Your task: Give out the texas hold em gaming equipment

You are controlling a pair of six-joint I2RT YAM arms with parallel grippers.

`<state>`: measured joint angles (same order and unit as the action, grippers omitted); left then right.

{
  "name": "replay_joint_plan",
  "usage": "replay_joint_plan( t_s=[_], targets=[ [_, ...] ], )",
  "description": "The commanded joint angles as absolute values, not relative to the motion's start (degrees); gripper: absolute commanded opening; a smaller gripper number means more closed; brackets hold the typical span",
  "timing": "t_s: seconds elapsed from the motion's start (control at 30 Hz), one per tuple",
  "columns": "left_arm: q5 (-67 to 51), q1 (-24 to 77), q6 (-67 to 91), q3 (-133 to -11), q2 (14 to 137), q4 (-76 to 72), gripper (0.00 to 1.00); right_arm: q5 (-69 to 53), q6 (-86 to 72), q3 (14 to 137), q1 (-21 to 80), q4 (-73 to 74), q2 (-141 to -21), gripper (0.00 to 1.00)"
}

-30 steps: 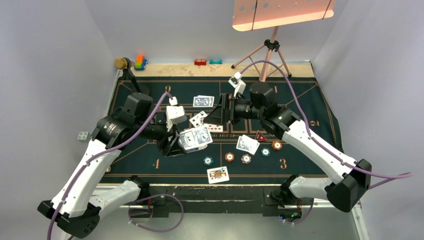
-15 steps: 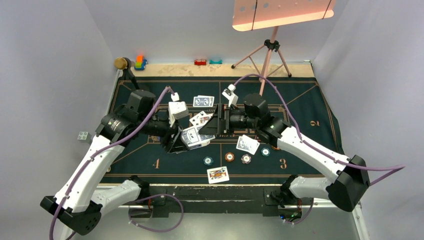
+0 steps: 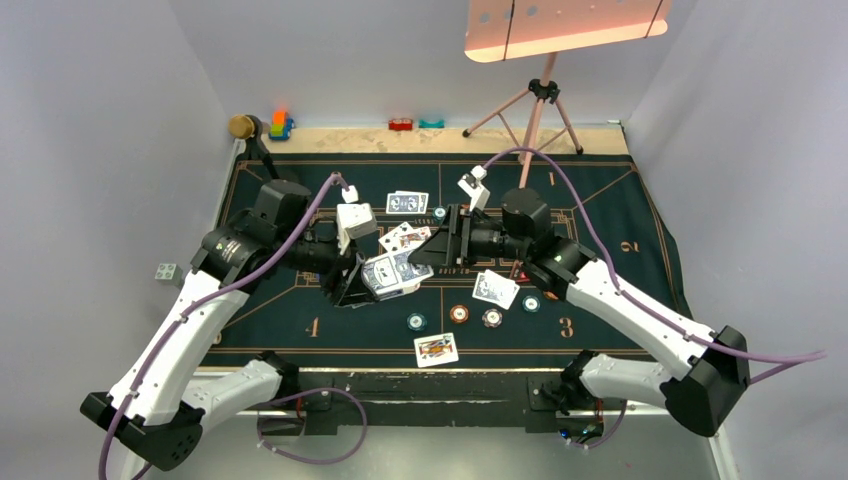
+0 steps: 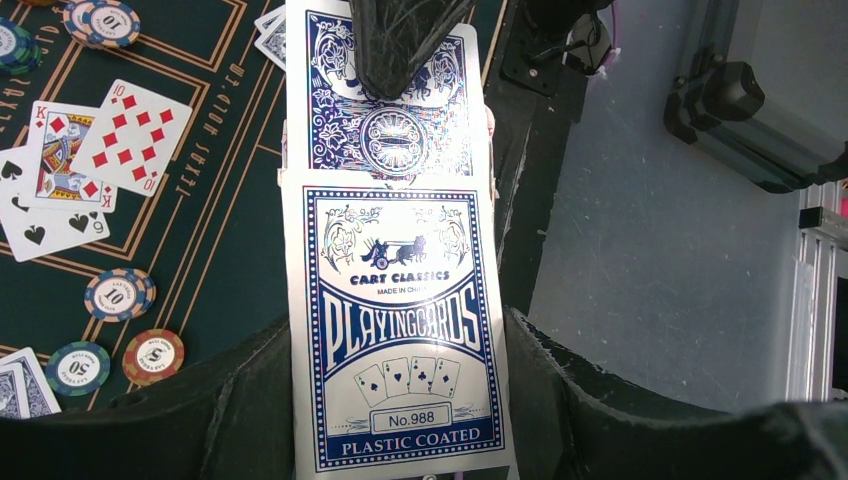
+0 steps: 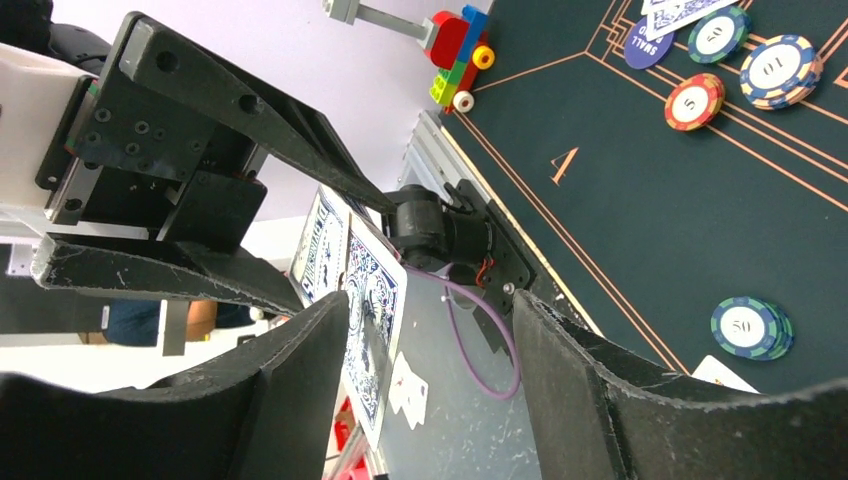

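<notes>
Over the middle of the green felt mat (image 3: 290, 190), the left claw (image 3: 352, 284) is clenching a blue-backed card pack (image 4: 400, 340) and holding it up off the counter (image 3: 340, 140), printed side facing its own wrist cam. A loose top card (image 4: 385, 110) is sticking out past the far end of the pack. The right claw (image 5: 430, 320) is coming at it from the opposite side with its fingers spread, straddling that end of the cards. One finger (image 5: 300, 390) is sitting over the card's blue back and the other is standing well clear, so it isn't pinching anything.

Down on the mat, a teal chip (image 3: 416, 321), an orange chip (image 3: 459, 313) and a whitish chip (image 3: 492, 317) are lying in a row near the front. A face-up card (image 3: 436, 347) is lying at the near border, and two face-down cards (image 3: 407, 203) are sitting further back. Some toy blocks (image 3: 281, 124) are sitting off the mat at the far left corner.
</notes>
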<state>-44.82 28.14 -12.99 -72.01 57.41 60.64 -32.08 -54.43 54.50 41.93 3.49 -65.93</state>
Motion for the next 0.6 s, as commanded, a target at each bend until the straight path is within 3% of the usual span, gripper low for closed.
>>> replay_joint_plan(
  t_s=[0.0,0.13,0.23,0.3,0.57],
  targets=[
    [-47.3,27.8,-12.7,-74.4,56.4,59.4,0.0,-30.1,-53.1,56.5,41.3,5.6,-64.0,0.63],
    [-47.2,27.8,-12.7,-74.9,56.4,59.7,0.0,-30.4,-52.5,56.9,41.0,6.7,-64.1,0.58],
    [-47.2,27.8,-12.7,-74.8,56.6,59.7,0.0,-30.1,-52.3,58.3,41.0,5.8,-64.8,0.75],
    [-47.2,27.8,-12.7,-74.8,56.7,59.7,0.0,-30.8,-51.6,59.9,41.1,6.1,-65.6,0.81],
    [-46.8,27.8,-12.8,-74.7,56.5,59.8,0.0,-32.4,-55.2,58.9,43.4,0.2,-67.4,0.81]
  ],
)
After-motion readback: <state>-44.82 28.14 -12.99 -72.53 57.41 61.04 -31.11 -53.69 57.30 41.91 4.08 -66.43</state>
